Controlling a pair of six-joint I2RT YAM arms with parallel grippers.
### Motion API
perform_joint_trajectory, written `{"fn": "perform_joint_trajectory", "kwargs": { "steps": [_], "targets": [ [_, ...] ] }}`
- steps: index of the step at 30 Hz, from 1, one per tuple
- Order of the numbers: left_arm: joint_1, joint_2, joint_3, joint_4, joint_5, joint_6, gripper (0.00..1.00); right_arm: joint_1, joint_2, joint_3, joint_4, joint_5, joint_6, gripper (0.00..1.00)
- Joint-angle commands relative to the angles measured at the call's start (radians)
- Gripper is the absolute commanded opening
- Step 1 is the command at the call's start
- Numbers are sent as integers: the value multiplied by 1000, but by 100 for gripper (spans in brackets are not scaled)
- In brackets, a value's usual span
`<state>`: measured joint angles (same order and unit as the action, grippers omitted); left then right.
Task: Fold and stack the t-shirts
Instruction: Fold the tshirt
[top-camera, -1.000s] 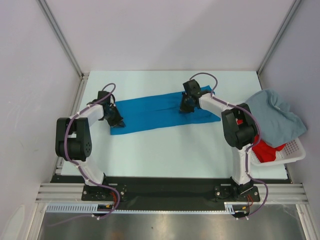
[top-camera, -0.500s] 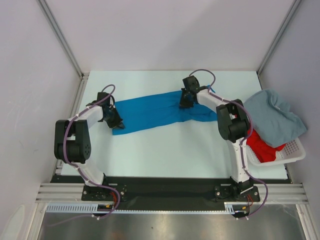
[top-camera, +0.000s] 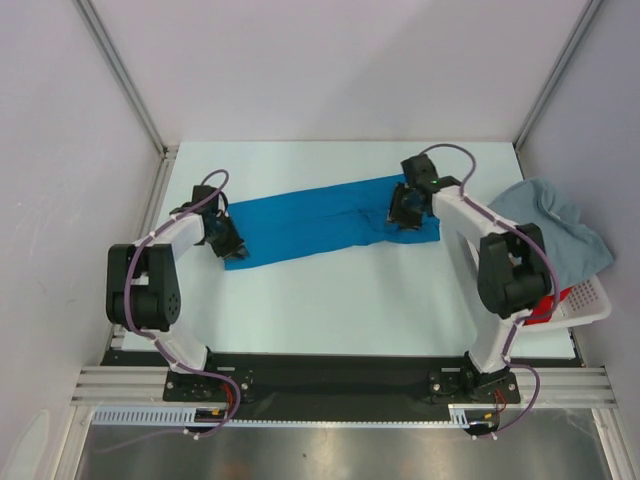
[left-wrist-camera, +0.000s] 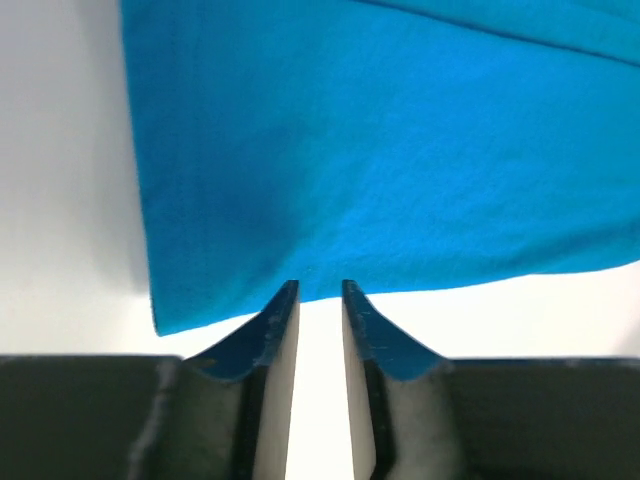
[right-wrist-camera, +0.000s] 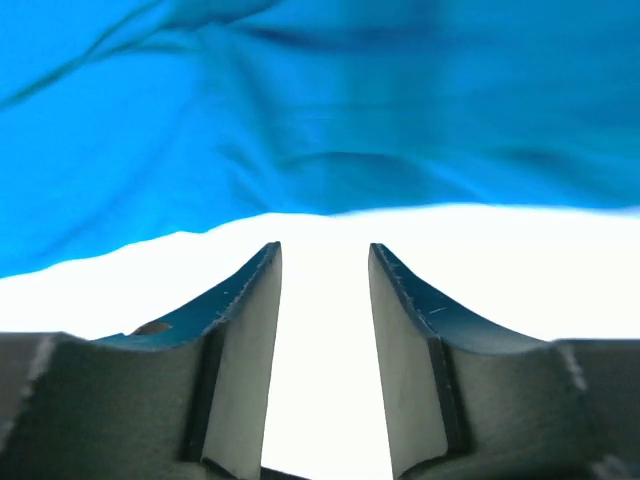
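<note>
Now further right than a second ago: right tool (top-camera: 404, 213), shifted from the middle of the bright blue t-shirt (top-camera: 310, 222) out to its right end, with the right elbow swung out toward the basket side. Jaws parted as well, after being nearly shut a second ago. In the right wrist view, bare bench (top-camera: 330, 300) between the fingers, nothing gripped, blue cloth edge just beyond the tips. Shirt's right end flatter and drawn further right than before, the upturned flap near the far edge gone.

Hardly changed: left tool (top-camera: 229, 244), at the shirt's left near corner as before. Jaws only a narrow slit apart, bench showing through the slit, tips right at the hem, no cloth seen between them. Blue shirt stretched as a long band across the bench from one tool to the other, left end nearer, right end farther.

To the right of the right tool, well apart from it: white slatted basket (top-camera: 592, 303) at the bench's right edge. Draped over its far side and spilling past the rim, pale grey-blue t-shirt (top-camera: 555, 230), bunched. Beneath it, inside the basket, red t-shirt (top-camera: 548, 306), mostly hidden now behind the right arm, more of it visible a second ago.
</note>
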<state>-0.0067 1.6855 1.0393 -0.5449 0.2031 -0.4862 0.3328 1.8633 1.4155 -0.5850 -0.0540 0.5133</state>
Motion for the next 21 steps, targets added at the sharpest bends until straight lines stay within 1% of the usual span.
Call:
{"fn": "perform_joint_trajectory", "kwargs": {
  "steps": [1, 3, 4, 5, 8, 9, 11, 12, 14, 17, 21],
  "targets": [
    [28, -44, 34, -15, -22, 37, 31, -89, -113, -85, -12, 52, 62, 47],
    [30, -61, 44, -20, -24, 43, 35, -126, -133, -119, -13, 101, 134, 50],
    [28, -70, 44, -21, -27, 44, 39, -130, -147, -133, -16, 127, 157, 50],
    [28, -87, 38, -20, -27, 44, 40, -133, -148, -153, -19, 187, 204, 50],
    [28, -110, 18, -17, -15, 37, 40, -132, -142, -164, -32, 310, 287, 50],
    [30, -122, 12, -12, -7, 34, 39, -132, -136, -164, -33, 341, 332, 47],
    [28, -135, -1, -10, 4, 31, 37, -115, -116, -159, -35, 425, 369, 45],
    [28, -145, -5, -7, 2, 31, 36, -113, -110, -156, -35, 440, 407, 41],
    [28, -158, -13, -9, -4, 31, 36, -110, -95, -156, -41, 474, 444, 38],
    [28, -176, -18, -20, -16, 37, 36, -106, -82, -170, -20, 506, 468, 39],
    [28, -198, -28, -20, -21, 34, 37, -95, -44, -162, -7, 548, 452, 42]
  ]
}}
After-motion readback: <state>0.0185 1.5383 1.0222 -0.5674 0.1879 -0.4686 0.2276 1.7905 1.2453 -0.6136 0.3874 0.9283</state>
